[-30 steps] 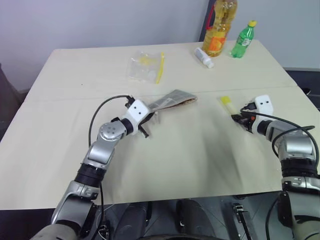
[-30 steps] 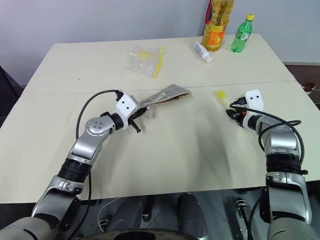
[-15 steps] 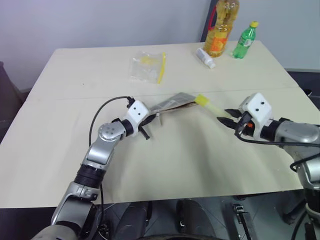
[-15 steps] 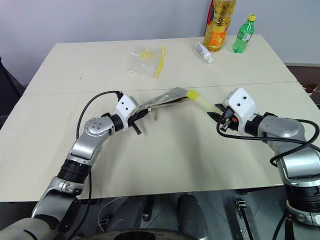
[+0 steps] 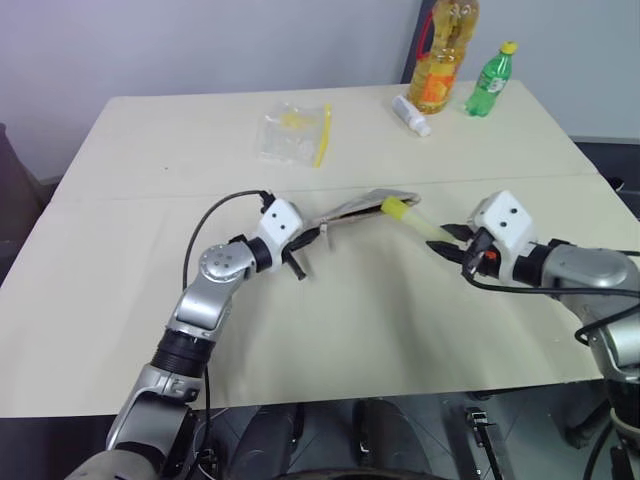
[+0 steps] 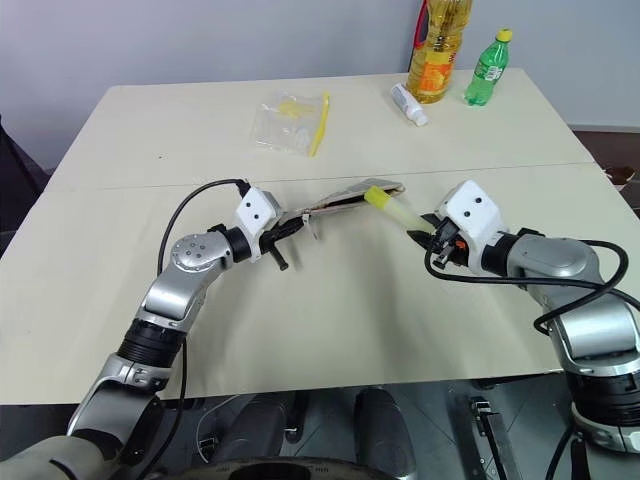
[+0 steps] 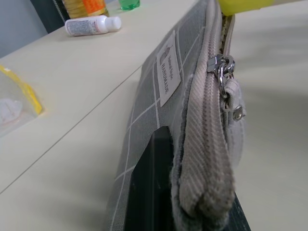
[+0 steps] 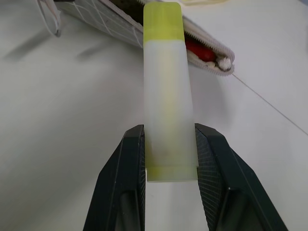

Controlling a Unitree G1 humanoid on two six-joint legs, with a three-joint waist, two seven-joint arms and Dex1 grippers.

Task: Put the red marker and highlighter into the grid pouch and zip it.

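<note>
Gripping the highlighter (image 8: 167,96) by its rear end, our right gripper (image 8: 168,163) aims its cap at the grid pouch (image 5: 352,208) mouth. Our left gripper (image 5: 300,245) jaws clamp the pouch's near end.

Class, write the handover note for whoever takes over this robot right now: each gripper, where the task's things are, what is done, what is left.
Left gripper: shut on the grid pouch, holding one end up off the table, zipper open.
Right gripper: shut on the highlighter, cap end at the pouch's mouth.
Red marker: inside the pouch.
Done: marker in.
Left: push the highlighter in, release it, zip the pouch.
</note>
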